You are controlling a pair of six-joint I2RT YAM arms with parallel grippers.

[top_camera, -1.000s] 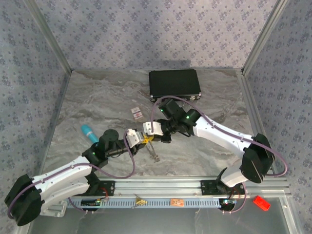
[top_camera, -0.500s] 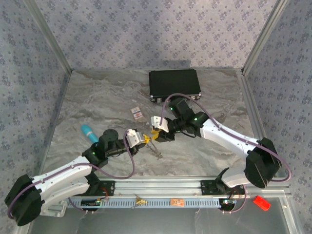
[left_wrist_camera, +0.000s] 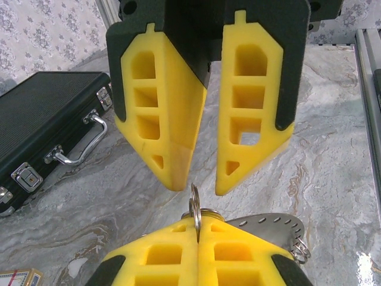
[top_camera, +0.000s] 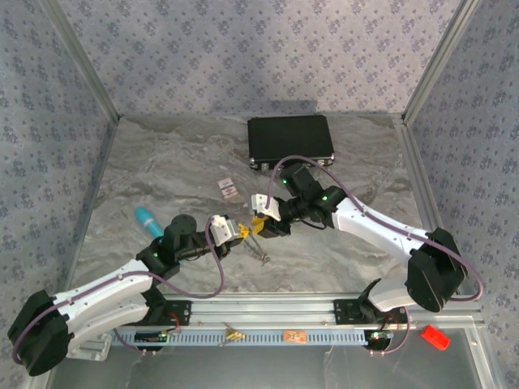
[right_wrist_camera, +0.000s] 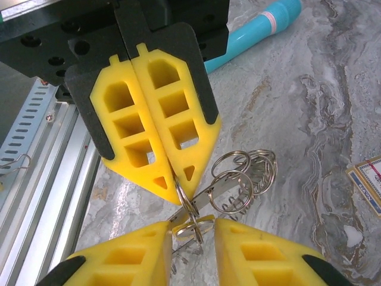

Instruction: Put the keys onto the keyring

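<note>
Though crowded tip to tip, counted left gripper (top_camera: 240,232) clamped on one keyring (right_wrist_camera: 223,186), right gripper (top_camera: 261,226) narrowly parted, one black case (top_camera: 290,139) beyond.

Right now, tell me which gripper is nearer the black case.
Right. The right gripper is on the near side of the case; the left gripper is farther back toward the robot and further left.

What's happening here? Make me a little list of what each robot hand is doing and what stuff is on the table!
left gripper: jaws shut on one ring of the keyring
right gripper: jaws open, tips facing the left gripper, one on each side of the ring
keyring: more rings bunched just beside the pinched one
on the table: black case, teal tube, red-and-white tag
</note>
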